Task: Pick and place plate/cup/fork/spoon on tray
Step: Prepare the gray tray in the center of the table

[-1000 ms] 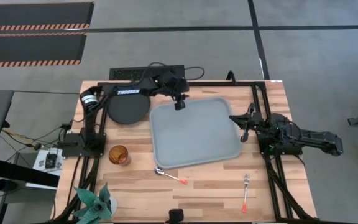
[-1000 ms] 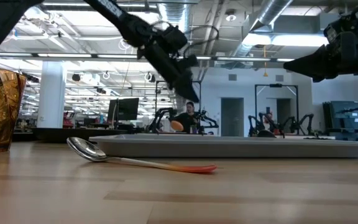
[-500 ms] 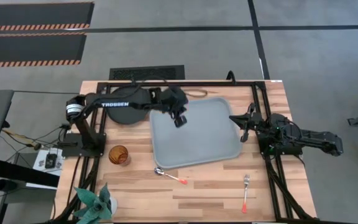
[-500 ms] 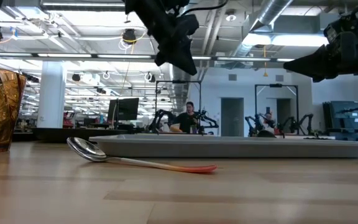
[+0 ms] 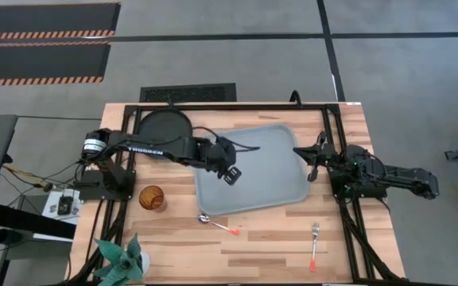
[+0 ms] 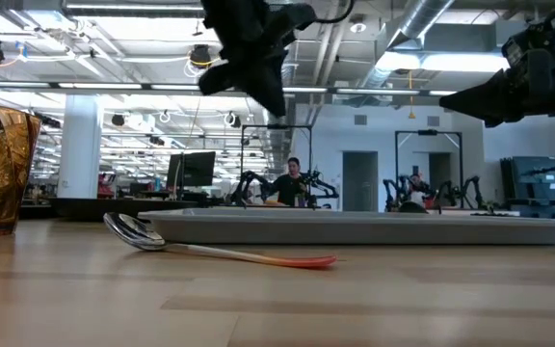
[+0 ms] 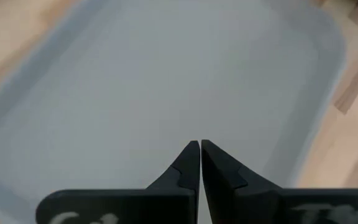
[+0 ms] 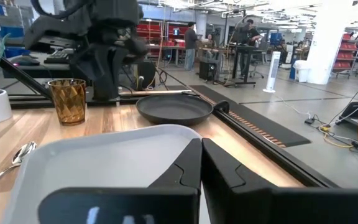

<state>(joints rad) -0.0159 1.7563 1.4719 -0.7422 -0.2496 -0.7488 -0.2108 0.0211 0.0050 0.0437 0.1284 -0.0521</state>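
The grey-blue tray [image 5: 253,171] lies mid-table. My left gripper [image 5: 230,175] hangs shut above the tray's left part [image 7: 166,87], touching nothing; the low view shows it high above the tray [image 6: 355,227]. My right gripper [image 5: 308,163] waits shut at the tray's right edge, with nothing between its fingers [image 8: 199,144]. The black plate [image 5: 164,125] rests on the table at the far left. An amber cup [image 5: 152,198] stands upright left of the tray. The spoon [image 5: 217,224] lies just past the tray's near edge, and the fork [image 5: 314,245] lies at the near right.
A potted plant [image 5: 124,258] stands at the near left corner. Black frame rails [image 5: 348,230] run along the table's left and right sides. Bare wood lies between the spoon and the fork. People and other robot stations show in the room beyond.
My left gripper has swung from the tray's far edge toward the table's near edge and now hangs over the tray's left part, with the arm stretched low across the plate's near rim. Nothing on the table has moved.
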